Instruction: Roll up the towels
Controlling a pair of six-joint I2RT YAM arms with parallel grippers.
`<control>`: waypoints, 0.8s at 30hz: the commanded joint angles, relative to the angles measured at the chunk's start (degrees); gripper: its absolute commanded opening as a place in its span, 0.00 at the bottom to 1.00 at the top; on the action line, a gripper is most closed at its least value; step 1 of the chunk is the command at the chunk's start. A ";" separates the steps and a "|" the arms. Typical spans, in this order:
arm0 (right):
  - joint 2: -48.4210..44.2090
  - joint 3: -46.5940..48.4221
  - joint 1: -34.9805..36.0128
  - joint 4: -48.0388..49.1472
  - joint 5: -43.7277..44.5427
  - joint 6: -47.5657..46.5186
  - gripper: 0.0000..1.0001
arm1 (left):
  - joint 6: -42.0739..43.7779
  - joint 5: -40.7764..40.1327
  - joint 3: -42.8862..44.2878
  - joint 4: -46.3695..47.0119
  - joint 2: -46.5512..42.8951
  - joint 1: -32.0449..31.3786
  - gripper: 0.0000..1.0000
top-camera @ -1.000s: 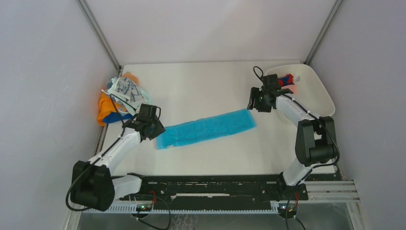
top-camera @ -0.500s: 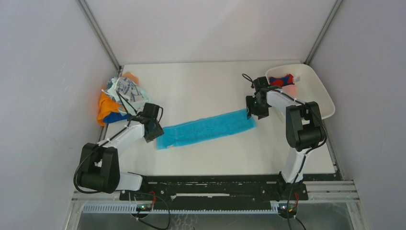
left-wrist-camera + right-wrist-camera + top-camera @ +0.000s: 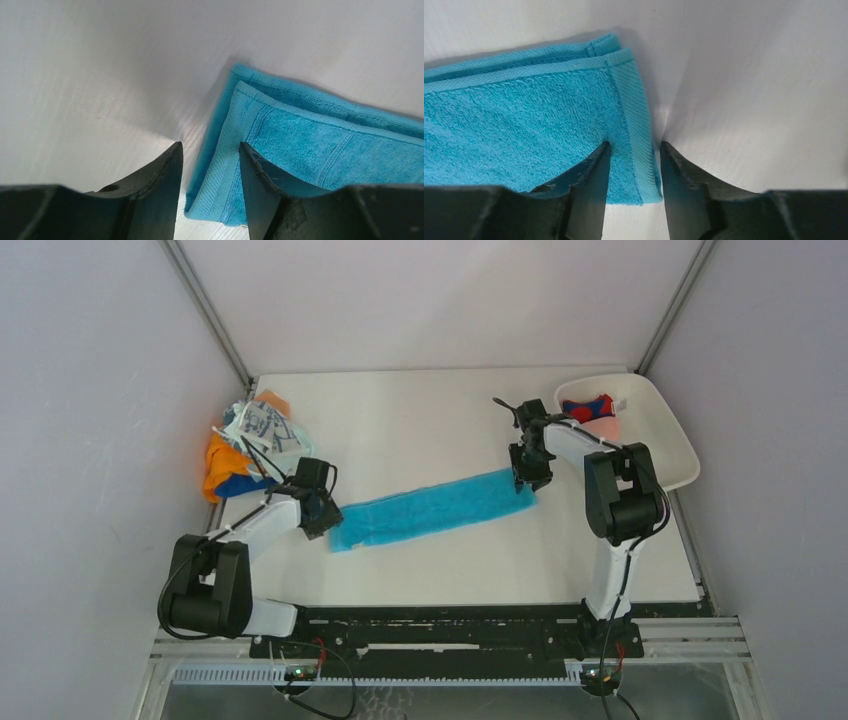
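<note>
A bright blue towel (image 3: 430, 508) lies folded into a long strip across the middle of the table. My left gripper (image 3: 322, 515) is down at its left end and is open. In the left wrist view the left gripper (image 3: 210, 147) straddles the hem of the blue towel (image 3: 310, 145), which lies flat and unpinched between the jaws. My right gripper (image 3: 522, 478) is at the strip's right end, also open. In the right wrist view the right gripper (image 3: 635, 145) has one finger on the blue towel (image 3: 524, 115) and the other on the table, with the hem between them.
A heap of towels (image 3: 250, 445) in orange, white print and mint sits at the far left by the wall. The white tray (image 3: 668, 445) at the far right holds a rolled red-and-blue towel (image 3: 590, 407). Walls close in on both sides.
The right gripper came in from the tray side, dropped onto the towel's right end and narrowed its jaws. The left gripper lowered to the left end. The towel stayed put.
</note>
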 commanded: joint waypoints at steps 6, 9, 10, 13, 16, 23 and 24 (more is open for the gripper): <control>4.40 2.32 1.62 -4.76 5.58 -1.63 0.20 | 0.41 1.49 -0.48 0.95 -3.56 0.49 0.50; 4.67 3.23 1.38 -4.99 8.80 -1.85 0.01 | 0.43 2.07 -0.37 0.29 -5.71 0.85 0.50; 4.67 3.62 1.17 -5.22 10.77 -2.04 0.00 | 0.43 2.18 -0.30 0.02 -6.59 0.95 0.50; 3.78 6.23 -0.02 -6.18 17.37 -1.99 0.00 | 0.67 2.84 0.00 -0.72 -9.52 1.20 0.50; 2.18 9.73 -0.66 -6.87 23.77 -2.44 0.00 | 0.67 5.38 0.52 -0.71 -11.95 1.27 0.51; -1.86 13.44 2.02 -6.30 27.21 -4.04 0.00 | -2.69 15.71 -1.52 5.19 -15.08 1.18 0.62; -2.59 13.23 2.63 -6.17 26.60 -4.17 0.00 | -3.35 17.48 -2.03 6.53 -15.19 1.22 0.63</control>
